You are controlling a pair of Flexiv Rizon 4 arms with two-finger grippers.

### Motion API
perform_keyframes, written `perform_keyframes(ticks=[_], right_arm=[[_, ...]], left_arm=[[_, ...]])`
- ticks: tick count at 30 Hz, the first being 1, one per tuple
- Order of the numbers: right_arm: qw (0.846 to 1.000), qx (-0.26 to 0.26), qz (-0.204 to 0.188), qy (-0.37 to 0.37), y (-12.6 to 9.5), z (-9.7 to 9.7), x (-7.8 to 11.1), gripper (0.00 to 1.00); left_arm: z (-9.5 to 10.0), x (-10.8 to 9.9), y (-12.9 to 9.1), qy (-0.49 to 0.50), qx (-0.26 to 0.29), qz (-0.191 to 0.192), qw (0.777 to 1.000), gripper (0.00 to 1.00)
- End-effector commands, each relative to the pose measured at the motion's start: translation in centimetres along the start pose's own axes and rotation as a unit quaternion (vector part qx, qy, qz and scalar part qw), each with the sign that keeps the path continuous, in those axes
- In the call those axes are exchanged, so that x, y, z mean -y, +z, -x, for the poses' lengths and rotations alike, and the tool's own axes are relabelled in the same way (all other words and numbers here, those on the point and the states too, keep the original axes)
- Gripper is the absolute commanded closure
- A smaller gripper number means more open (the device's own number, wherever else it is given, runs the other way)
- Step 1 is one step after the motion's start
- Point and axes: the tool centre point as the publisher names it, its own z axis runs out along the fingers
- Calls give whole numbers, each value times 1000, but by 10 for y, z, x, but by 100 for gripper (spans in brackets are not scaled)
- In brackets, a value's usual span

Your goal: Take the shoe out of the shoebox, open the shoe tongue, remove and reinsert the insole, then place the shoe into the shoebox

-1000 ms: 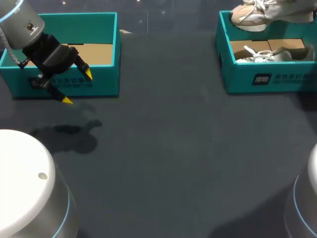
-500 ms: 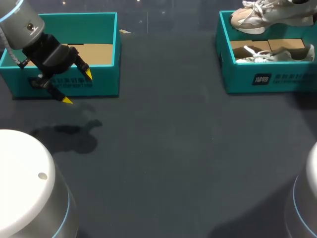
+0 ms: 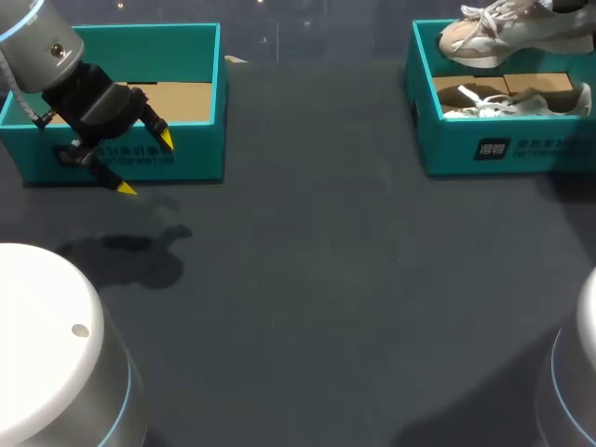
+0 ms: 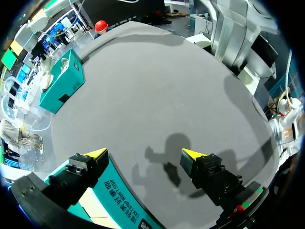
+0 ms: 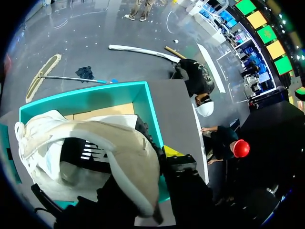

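Observation:
A beige and white shoe (image 3: 494, 37) hangs over the teal shoebox (image 3: 521, 149) at the table's far right. In the right wrist view my right gripper (image 5: 155, 155) is shut on the shoe (image 5: 95, 138) at its collar; only one yellow fingertip (image 5: 171, 151) shows, and the shoebox (image 5: 143, 102) lies open beneath. A second pale shoe (image 3: 512, 101) lies inside the box. My left gripper (image 3: 145, 164) hovers open and empty at the front wall of another teal box (image 3: 191, 160) on the far left. The left wrist view shows that gripper (image 4: 144, 153) open over bare table.
The left teal box (image 4: 114, 191) has a bare cardboard floor and sits partly under my left gripper's finger. Far to the right of that gripper stands the shoebox (image 4: 64, 83). The dark grey table (image 3: 317, 279) stretches between the two boxes.
The held shoe has shifted slightly to the right over the shoebox and its toe has dipped a little. My left arm has not moved.

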Motion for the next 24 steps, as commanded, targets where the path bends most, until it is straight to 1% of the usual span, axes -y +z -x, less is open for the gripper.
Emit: perform_keyframes(ticks=[1,10,24], right_arm=[[1000,0,-2,-1,4,-2,-2,100],[1000,-3,-2,-6,12,-8,-4,100],[1000,-2,-8,-17,26,-19,-1,100]], left_arm=[[-1,0,-1,0,0,1,1000,0],[-1,0,-1,0,0,1,1000,0],[-1,0,-1,0,0,1,1000,0]])
